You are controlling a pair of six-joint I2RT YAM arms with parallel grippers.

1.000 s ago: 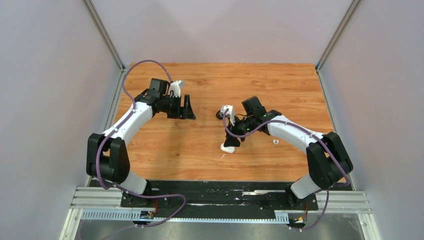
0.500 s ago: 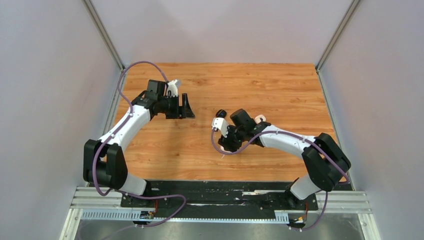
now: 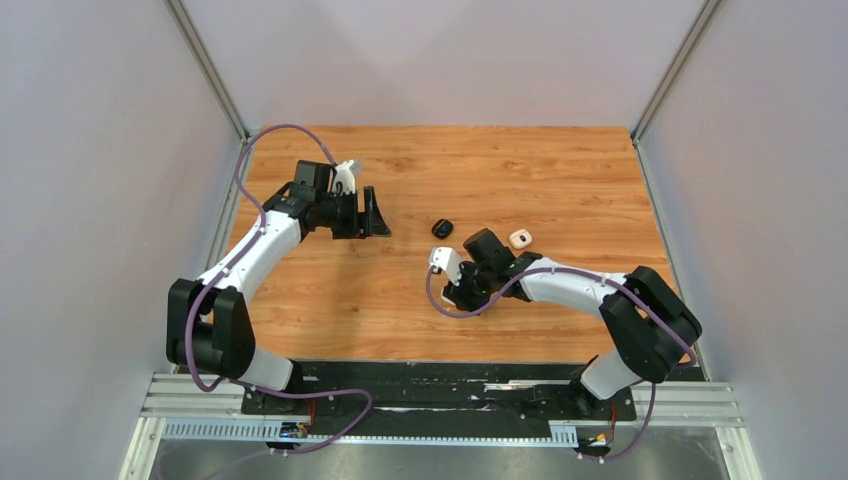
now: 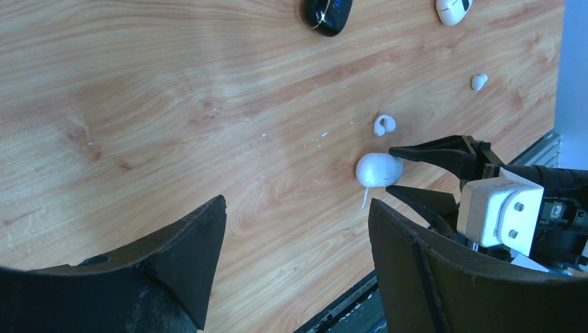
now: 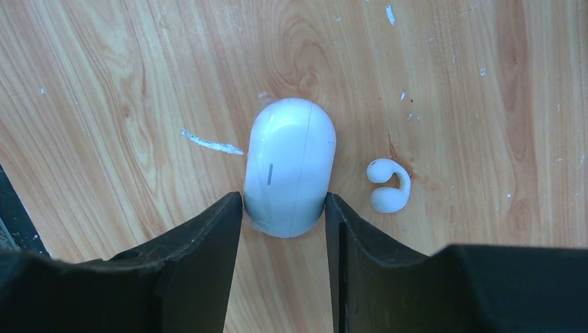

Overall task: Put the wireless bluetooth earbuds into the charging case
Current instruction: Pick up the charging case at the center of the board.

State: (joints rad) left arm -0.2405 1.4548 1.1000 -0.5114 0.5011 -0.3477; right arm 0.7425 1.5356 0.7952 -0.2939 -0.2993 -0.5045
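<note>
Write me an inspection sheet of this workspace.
Surface: wooden table, with white flecks and scuffs.
Job's things: white case, closed and lying flat; hook-shaped earbud beside it, not touching; small white earbud farther off.
Clutter: black case and pale case beyond the right arm.
Grippers: left pincer open and empty; right pincer jaws against both sides of the white case.
Cables: purple cable looped along each arm.
Surroundings: plain grey walls.
</note>
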